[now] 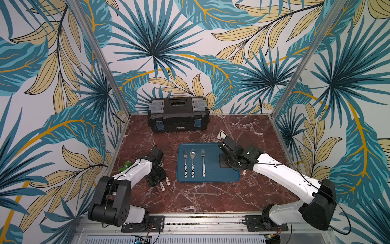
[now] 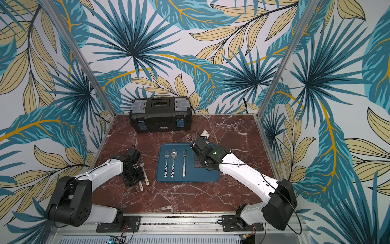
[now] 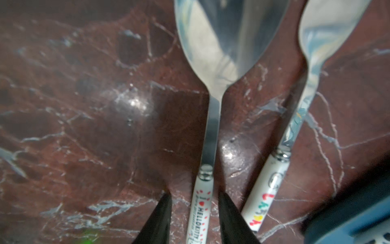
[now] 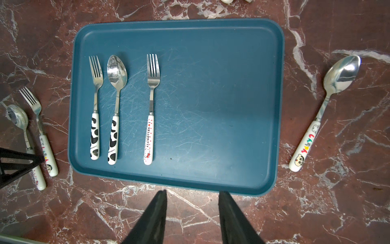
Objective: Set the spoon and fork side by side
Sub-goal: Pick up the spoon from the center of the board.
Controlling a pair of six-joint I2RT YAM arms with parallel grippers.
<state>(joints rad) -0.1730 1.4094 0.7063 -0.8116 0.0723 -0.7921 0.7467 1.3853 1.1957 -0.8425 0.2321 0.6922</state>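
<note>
Marble worktop [image 1: 211, 196]: the blue tray [image 1: 213, 175] holds a Hello Kitty fork [image 1: 203, 163] with no spoon to match it. The right gripper [image 4: 193, 192] hovers above the tray, released and empty. The left gripper [image 3: 194, 194] straddles the handle of the Hello Kitty spoon [image 3: 211, 118], which lies on the worktop beside the tray, and is not yet clamped on it. Recommendation: centre on the handle and close squarely. Risk: nudging the lettered fork [image 3: 295, 126] just beside it.

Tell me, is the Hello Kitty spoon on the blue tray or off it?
Off: the Hello Kitty spoon lies on the marble tabletop beside the tray, handle between the left arm's fingers.
</note>
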